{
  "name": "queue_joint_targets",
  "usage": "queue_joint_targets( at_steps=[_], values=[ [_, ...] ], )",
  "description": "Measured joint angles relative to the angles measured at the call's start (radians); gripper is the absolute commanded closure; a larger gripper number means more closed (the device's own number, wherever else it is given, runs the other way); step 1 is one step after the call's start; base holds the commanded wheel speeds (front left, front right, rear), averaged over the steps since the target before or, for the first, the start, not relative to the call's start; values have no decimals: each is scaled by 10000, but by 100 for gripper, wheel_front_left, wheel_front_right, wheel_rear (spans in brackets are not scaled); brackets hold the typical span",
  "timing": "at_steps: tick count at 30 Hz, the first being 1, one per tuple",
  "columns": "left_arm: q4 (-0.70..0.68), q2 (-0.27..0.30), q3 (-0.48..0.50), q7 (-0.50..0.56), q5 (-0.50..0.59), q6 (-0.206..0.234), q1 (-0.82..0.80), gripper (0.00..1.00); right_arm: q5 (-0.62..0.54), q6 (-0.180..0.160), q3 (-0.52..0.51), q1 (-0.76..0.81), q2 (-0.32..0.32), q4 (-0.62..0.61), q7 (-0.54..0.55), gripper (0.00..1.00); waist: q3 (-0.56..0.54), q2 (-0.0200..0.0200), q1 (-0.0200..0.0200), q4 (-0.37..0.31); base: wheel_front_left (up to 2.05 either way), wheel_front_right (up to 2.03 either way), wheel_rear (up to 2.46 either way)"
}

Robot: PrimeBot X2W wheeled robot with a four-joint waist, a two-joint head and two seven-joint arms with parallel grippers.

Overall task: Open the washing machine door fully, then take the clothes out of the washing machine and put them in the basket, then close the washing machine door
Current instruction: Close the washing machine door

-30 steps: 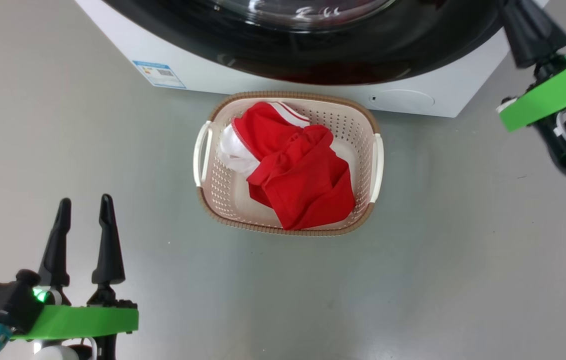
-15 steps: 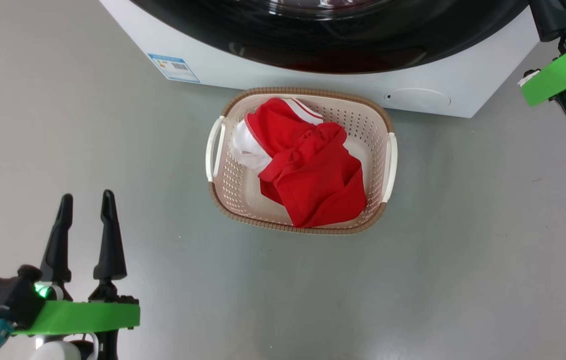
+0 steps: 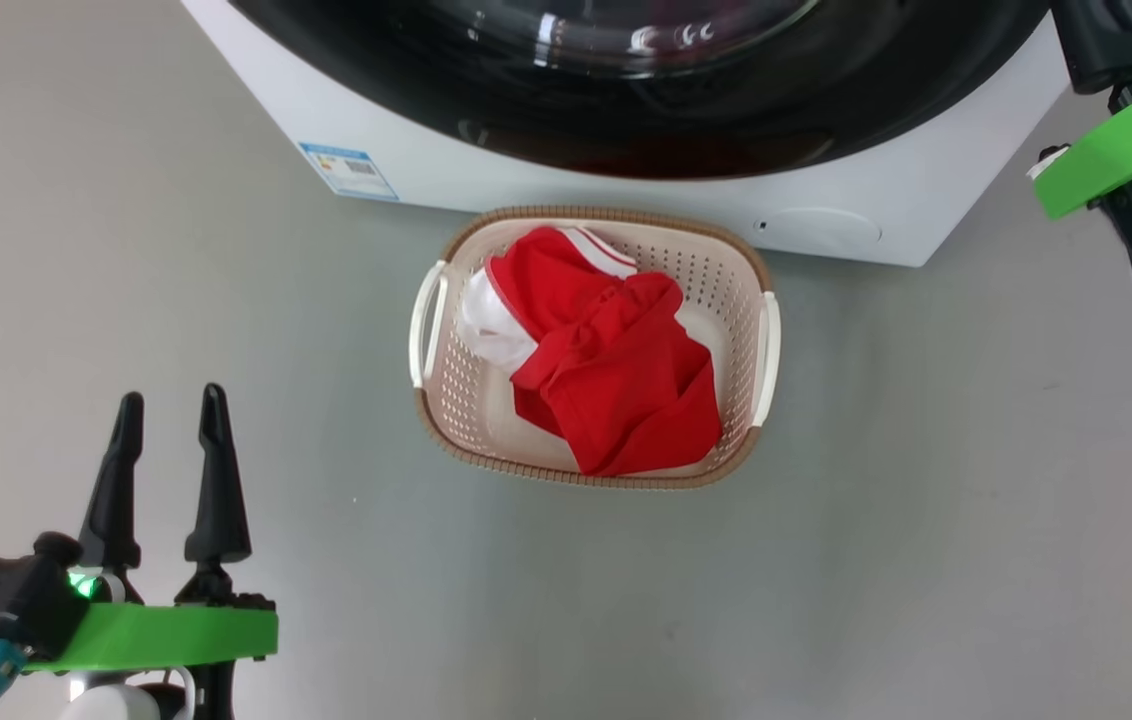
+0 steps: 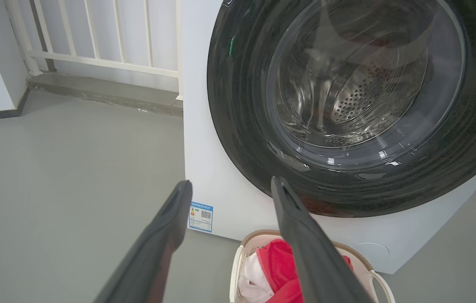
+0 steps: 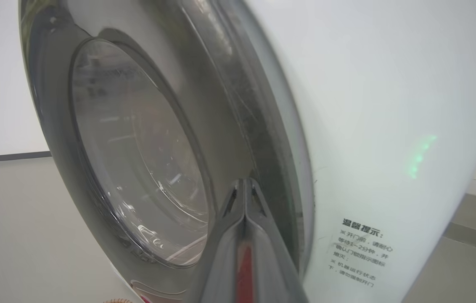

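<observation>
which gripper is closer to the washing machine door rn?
Right. The right gripper, shut, has its tips at the rim of the washing machine door; the left gripper, open, hangs well back from it.

A: What lies ahead of the left pincer (image 4: 231,181)?
B: Its two dark fingers (image 4: 166,235) stand wide apart, holding nothing. Past them is the washing machine (image 4: 204,126), its glossy black door (image 4: 238,105) flat against the front, with the steel drum (image 4: 364,101) visible through the glass.
A: And lower down?
B: The basket (image 4: 234,269) sits on the grey floor (image 4: 74,176) at the machine's foot, with red and white clothes (image 4: 278,265) inside. There is also a blue label (image 4: 201,216).
</observation>
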Motion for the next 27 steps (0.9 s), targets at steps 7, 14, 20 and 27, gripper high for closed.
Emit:
queue_joint_targets(
  at_steps=[7, 14, 20, 27],
  values=[
    [48, 0, 165, 0, 10, 0, 184, 0, 12, -2, 67, 806, 383, -46, 0, 0, -523, 0, -1, -171, 0, 0, 0],
    [88, 2, 211, 0, 151, 0, 428, 0, 90, -2, 119, 1488, 573, -336, 0, 0, -1138, 0, 0, -523, 0, 0, 0],
    [155, 50, 213, 0, 165, 0, 636, 0, 98, -2, -251, 2244, 715, -717, 0, 0, -1550, 0, 0, -978, 0, 0, 0],
    [153, 238, 305, 0, 165, 2, 725, 0, -19, -4, -453, 3381, 1049, -1296, 0, 0, -2016, 0, 0, -1505, 0, 0, 0]
  ],
)
